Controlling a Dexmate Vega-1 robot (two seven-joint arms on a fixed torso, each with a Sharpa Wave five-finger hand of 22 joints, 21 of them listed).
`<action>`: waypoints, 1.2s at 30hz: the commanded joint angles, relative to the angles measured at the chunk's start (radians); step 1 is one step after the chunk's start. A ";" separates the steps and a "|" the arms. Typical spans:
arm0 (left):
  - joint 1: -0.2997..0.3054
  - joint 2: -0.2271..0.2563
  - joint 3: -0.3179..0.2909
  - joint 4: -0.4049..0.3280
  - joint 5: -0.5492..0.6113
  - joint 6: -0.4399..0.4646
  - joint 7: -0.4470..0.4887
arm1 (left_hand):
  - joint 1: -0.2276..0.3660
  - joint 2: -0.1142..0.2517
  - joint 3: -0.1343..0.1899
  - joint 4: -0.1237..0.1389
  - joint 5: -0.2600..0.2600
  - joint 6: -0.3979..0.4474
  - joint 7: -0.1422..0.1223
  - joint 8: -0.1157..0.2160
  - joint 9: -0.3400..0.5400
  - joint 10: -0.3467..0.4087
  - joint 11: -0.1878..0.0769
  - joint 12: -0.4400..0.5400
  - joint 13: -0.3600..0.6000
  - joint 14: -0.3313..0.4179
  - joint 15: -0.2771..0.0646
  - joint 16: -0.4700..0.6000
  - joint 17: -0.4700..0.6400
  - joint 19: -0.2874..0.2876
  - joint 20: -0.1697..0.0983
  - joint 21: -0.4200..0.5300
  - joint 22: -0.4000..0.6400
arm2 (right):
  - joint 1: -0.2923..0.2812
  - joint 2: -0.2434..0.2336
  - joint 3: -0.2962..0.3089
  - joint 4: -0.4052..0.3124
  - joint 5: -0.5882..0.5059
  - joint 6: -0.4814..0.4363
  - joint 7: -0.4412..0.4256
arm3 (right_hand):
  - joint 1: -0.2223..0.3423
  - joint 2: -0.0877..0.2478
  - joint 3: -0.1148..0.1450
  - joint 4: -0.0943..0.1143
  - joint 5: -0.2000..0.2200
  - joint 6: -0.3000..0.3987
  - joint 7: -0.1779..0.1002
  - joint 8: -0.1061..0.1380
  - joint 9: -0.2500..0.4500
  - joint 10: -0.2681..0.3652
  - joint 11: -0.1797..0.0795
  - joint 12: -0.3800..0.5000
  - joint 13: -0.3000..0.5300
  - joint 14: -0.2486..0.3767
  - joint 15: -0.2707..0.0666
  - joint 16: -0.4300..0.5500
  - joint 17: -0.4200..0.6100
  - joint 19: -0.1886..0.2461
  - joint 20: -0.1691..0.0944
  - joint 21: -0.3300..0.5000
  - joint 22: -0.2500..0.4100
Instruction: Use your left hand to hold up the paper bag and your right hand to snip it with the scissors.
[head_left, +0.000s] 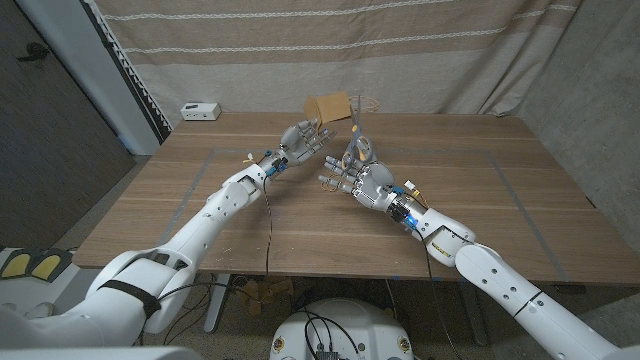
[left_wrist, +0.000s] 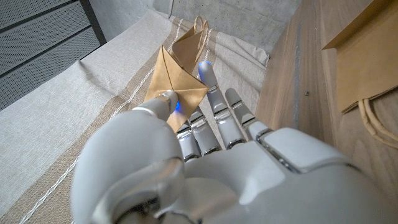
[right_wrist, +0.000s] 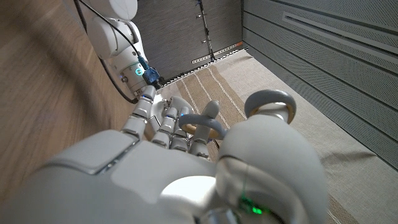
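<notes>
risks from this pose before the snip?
1. The left hand seems to hold the paper bag by fingertips only, at a folded corner in the left wrist view; a snip could tug it loose.
2. The scissors are in the right hand right beside the left fingers; closing the blades could catch them.
3. The bag's cord handle hangs near the blades and may snag.

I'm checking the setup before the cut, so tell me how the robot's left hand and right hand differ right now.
The left hand holds up the brown paper bag, while the right hand grips the scissors. In the head view the left hand reaches farther across the wooden table than the right hand. The left hand pinches thin folded paper; the right hand has fingers through grey handle loops. Both are raised above the table and close together.
</notes>
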 joint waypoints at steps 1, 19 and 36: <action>0.029 0.005 -0.027 -0.050 -0.048 0.048 0.018 | 0.082 0.065 -0.005 0.001 -0.003 0.056 -0.046 0.023 0.117 0.054 -0.043 0.003 0.006 -0.004 -0.149 0.005 0.000 -0.005 -0.030 0.009 0.002 | -0.001 -0.043 0.005 -0.020 -0.007 -0.035 -0.012 | -0.007 0.002 0.000 -0.004 -0.003 -0.001 -0.002 0.008 0.003 -0.003 0.004 -0.003 0.002 0.004 0.007 -0.002 0.002 0.000 0.006 -0.003 0.001; 0.019 0.017 -0.025 -0.051 -0.052 0.048 -0.005 | 0.095 0.065 -0.006 0.010 -0.002 0.067 -0.046 0.013 0.105 0.052 -0.043 -0.006 0.010 -0.029 -0.148 0.002 -0.012 -0.018 -0.027 0.029 -0.008 | -0.008 -0.084 0.002 -0.056 -0.018 -0.068 -0.048 | -0.013 0.002 -0.001 -0.002 -0.005 -0.004 0.003 0.008 -0.001 -0.009 -0.007 -0.010 0.002 0.006 0.013 -0.006 0.003 -0.007 0.007 -0.015 0.001; 0.007 0.041 -0.009 -0.046 -0.020 0.029 -0.041 | 0.107 0.061 -0.020 0.001 -0.005 0.100 -0.046 -0.012 0.054 0.071 -0.042 -0.012 0.003 -0.035 -0.149 0.013 -0.016 -0.030 -0.030 0.046 -0.023 | 0.018 -0.109 -0.010 -0.061 -0.023 -0.105 -0.057 | -0.016 0.002 -0.001 -0.003 -0.007 -0.009 0.004 0.007 -0.006 -0.011 -0.015 -0.018 0.001 0.002 0.021 -0.014 0.003 -0.026 0.007 -0.035 0.000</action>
